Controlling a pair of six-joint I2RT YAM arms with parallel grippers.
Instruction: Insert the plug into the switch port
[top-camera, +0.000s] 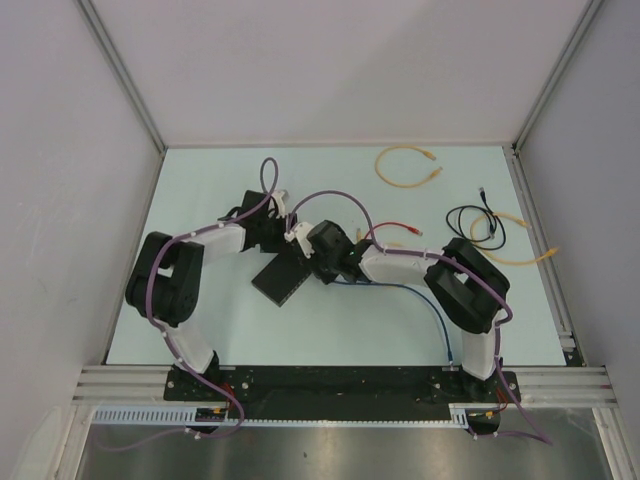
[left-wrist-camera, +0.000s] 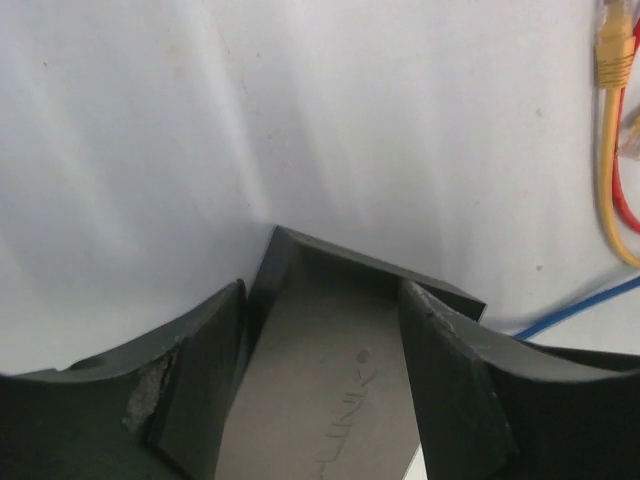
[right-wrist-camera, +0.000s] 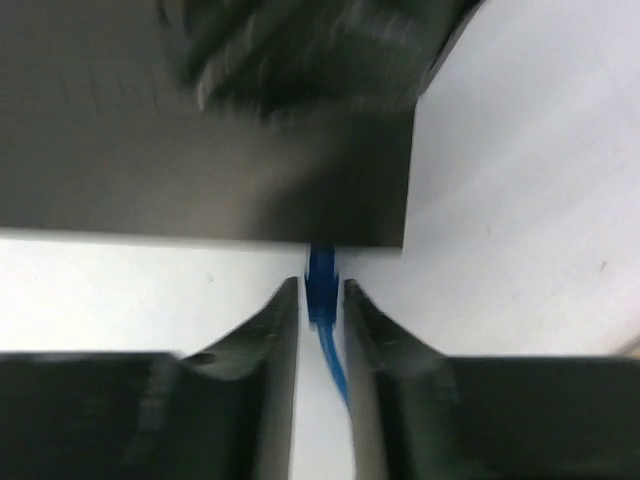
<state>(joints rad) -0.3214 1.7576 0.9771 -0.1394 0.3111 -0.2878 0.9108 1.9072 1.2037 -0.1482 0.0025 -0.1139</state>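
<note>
The switch (top-camera: 282, 281), a flat black box, lies at an angle in the middle of the table. In the left wrist view its top face (left-wrist-camera: 320, 380) fills the space between the fingers of my left gripper (left-wrist-camera: 322, 290), which straddles one end; I cannot tell whether they press on it. The blue plug (right-wrist-camera: 321, 272) sits in a port on the edge of the switch (right-wrist-camera: 200, 150). My right gripper (right-wrist-camera: 321, 284) stands around the plug with a thin gap on each side. Both grippers meet at the switch from above, left (top-camera: 283, 250) and right (top-camera: 315, 268).
The blue cable (top-camera: 400, 287) runs from the switch back toward the right arm base. A red cable (top-camera: 395, 228), a yellow loop (top-camera: 405, 165), a black cable (top-camera: 475, 222) and another yellow cable (top-camera: 520, 252) lie at the back right. Grey walls enclose the table.
</note>
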